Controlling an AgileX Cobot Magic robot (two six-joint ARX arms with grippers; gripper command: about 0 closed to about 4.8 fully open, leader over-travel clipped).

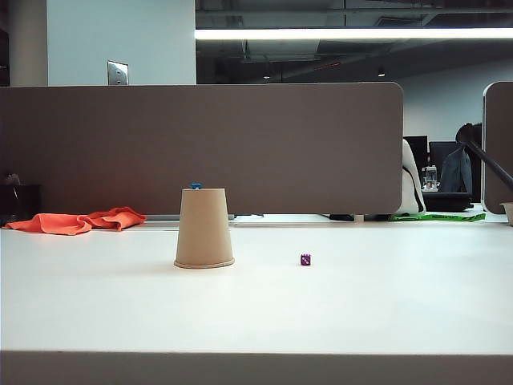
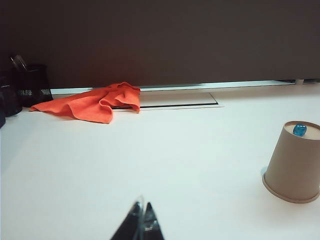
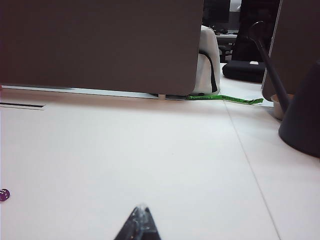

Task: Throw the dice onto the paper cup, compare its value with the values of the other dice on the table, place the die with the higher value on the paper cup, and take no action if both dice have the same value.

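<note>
The tapered tan paper cup stands upside down on the white table, with the tiny bright blue cube die resting on its upturned base. The left gripper has its fingers pressed together, empty, well short of the cup. The right gripper is likewise closed and empty; the tiny dark purple die lies off to its side, apart. An orange cloth lies far beyond the left fingers.

A white bench carries an upturned tan paper cup, rim down, left of centre. A small purple die lies near it on the right. An orange cloth lies crumpled at the far left edge.
</note>
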